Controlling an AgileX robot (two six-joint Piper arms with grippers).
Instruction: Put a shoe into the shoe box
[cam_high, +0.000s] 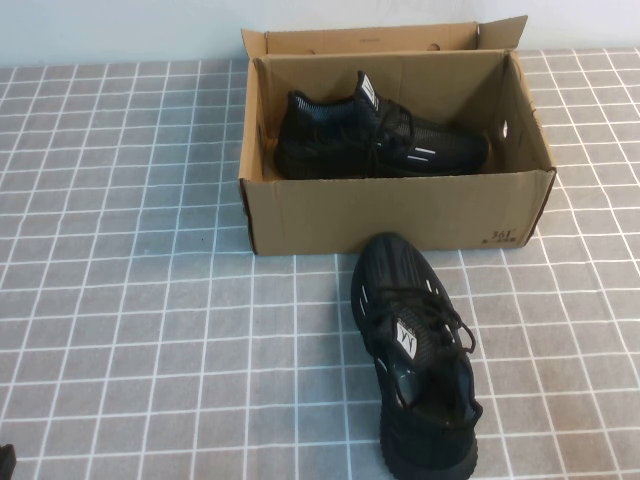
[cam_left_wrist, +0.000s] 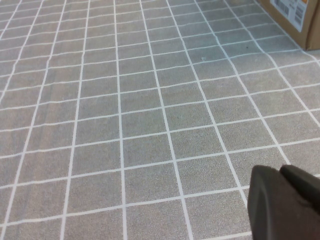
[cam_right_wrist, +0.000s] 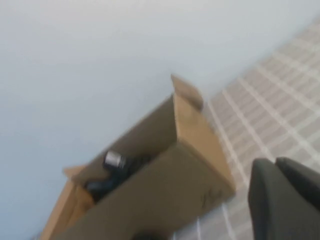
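1. The shoe box (cam_high: 395, 212) stands open at the far middle of the counter (cam_high: 130, 300), its long side facing the robot and its lid flap (cam_high: 370, 38) folded up behind it against the pale wall (cam_high: 120, 30).
2. Inside the shoe box lies one shoe (cam_high: 385, 140), a black knit sneaker resting on its sole along the length of the box, heel to the left and toe to the right, its white tongue label and thin white side stripes showing.
3. The second shoe (cam_high: 415, 350) lies on the counter outside the box, just near of its front wall and a little right of centre; its toe points at the box and almost meets the cardboard, its heel lies at the near edge of the high view.
4. A small black scribble (cam_high: 503, 237) marks the lower right corner of the front wall.
5. The left pincer (cam_left_wrist: 285, 205) hangs low over bare checked cloth at the near left of the counter, its dark jaws pressed together and holding nothing; a corner of the shoe box (cam_left_wrist: 295, 20) with a printed label shows at the edge of its wrist view.
6. The right pincer (cam_right_wrist: 282, 200) is raised on the right, well apart from both shoes, its jaws closed on nothing; its wrist view looks at the box's scribbled corner (cam_right_wrist: 212, 197) and the shoe inside.
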